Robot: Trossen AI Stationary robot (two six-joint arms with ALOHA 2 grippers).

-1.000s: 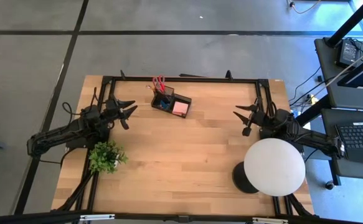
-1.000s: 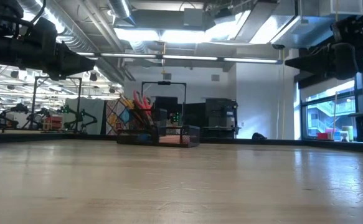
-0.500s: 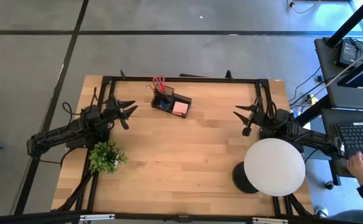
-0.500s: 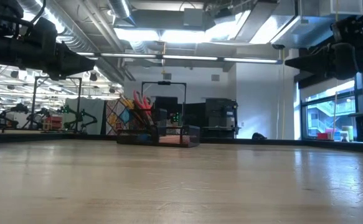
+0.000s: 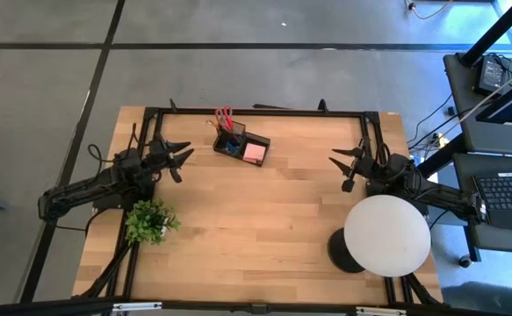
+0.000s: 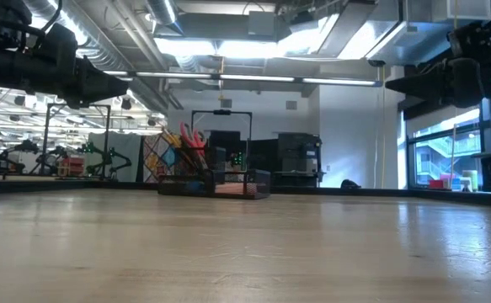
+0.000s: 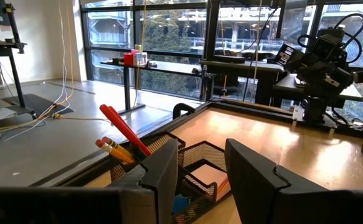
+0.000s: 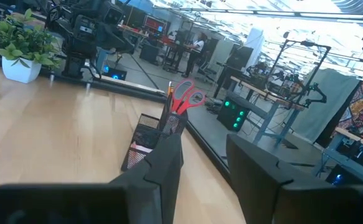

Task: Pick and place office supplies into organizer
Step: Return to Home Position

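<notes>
Organizer (image 5: 241,146) sits between left gripper (image 5: 183,161) and right gripper (image 5: 337,172) (both raised, fingers spread).

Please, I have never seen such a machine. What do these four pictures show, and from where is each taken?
It is a robot with two dark arms at a wooden table. One picture looks down from above, one looks level across the table top, and two come from cameras on the wrists. The left gripper and right gripper have open fingers and hold nothing. The black organizer holds red scissors and a pink pad. A plant and a globe lamp also stand there.
</notes>
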